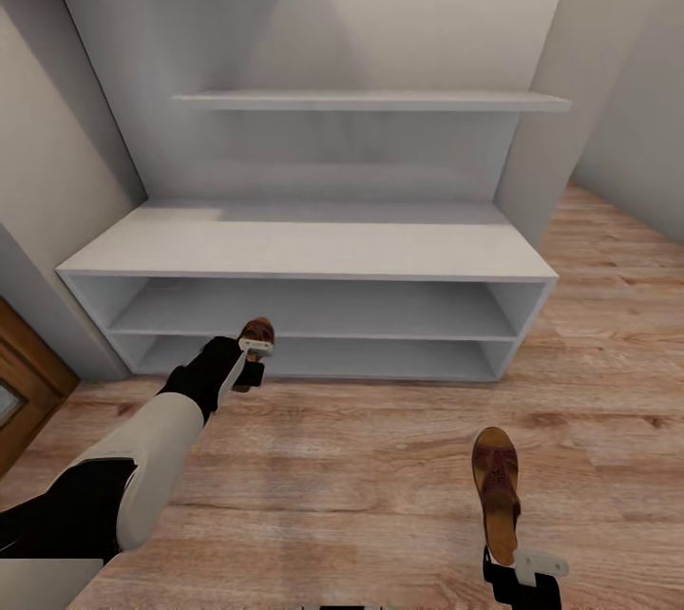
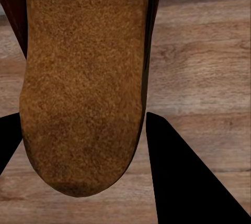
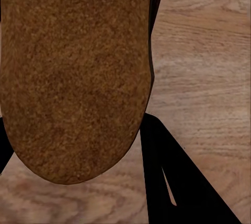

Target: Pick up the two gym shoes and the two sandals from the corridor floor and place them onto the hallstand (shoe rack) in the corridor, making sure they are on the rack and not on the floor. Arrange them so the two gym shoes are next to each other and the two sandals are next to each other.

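holding one sandal in my left gripper, fingers closed on it, raised in front of the rack near its lower shelves, above the floor. my right gripper clamps the heel of the other sandal, toe pointing toward the rack, well short of it. tan footbed shows between the dark fingers in the left wrist view. rack shelves bare.

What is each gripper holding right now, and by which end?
Each holds one dark brown leather sandal by its heel end: left gripper the left sandal, right gripper the right sandal.
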